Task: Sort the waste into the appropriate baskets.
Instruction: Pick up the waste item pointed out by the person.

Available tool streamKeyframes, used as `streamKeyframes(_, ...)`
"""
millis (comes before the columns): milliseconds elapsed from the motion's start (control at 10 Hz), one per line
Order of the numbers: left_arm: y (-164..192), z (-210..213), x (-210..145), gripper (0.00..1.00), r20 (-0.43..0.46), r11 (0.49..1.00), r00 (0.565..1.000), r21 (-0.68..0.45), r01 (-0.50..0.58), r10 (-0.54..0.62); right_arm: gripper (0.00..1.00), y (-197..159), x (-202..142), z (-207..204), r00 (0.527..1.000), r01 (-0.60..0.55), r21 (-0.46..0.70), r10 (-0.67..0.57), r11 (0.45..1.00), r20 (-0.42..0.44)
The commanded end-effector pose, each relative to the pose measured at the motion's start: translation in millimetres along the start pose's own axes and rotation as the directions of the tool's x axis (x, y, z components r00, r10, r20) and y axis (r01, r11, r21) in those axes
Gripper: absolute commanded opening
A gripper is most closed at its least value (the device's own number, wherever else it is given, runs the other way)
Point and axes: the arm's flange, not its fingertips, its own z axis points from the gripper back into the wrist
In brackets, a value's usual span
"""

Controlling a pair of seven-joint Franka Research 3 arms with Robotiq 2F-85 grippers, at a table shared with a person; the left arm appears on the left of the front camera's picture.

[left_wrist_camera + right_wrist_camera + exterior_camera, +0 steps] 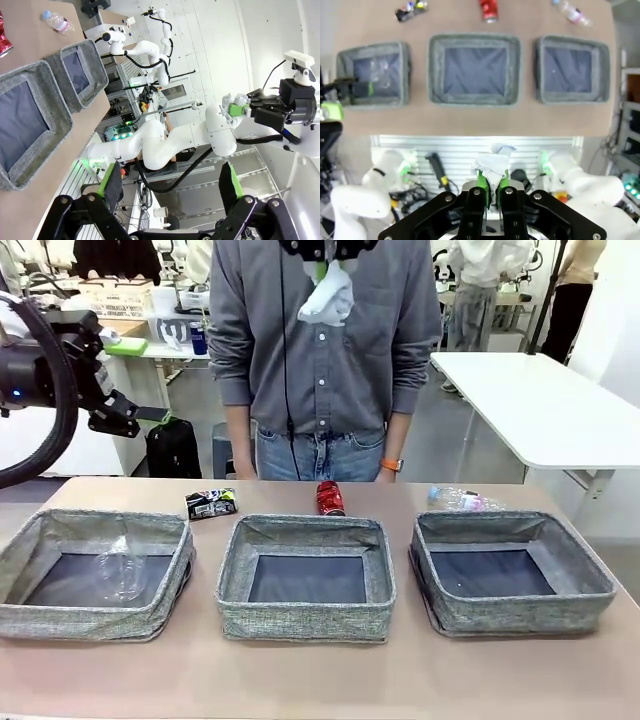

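Three baskets sit well below right gripper clamping crumpled white paper ball, left gripper open, empty: a high release may miss them.

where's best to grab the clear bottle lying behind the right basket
Probably take the clear plastic bottle at mid-body, from straight above, with the fingers set across its length. It lies on its side on the table just beyond the right basket, whose far wall would hinder a low approach from the robot's side.
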Motion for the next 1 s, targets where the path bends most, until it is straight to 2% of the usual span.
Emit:
streamKeyframes(0, -4.9, -2.5, -0.1, 0.99, 0.011, 1.0, 1.0, -0.015, -0.009, 0.009, 0.07, 1.0, -1.4, -1.4, 1.0, -0.008, 0.003, 0.008, 1.0, -0.012)
streamKeyframes(900, -4.9, -2.5, -0.1, 0.99, 0.011, 1.0, 1.0, -0.015, -0.009, 0.009, 0.07, 1.0, -1.4, -1.4, 1.0, -0.008, 0.003, 0.008, 1.0, -0.012)
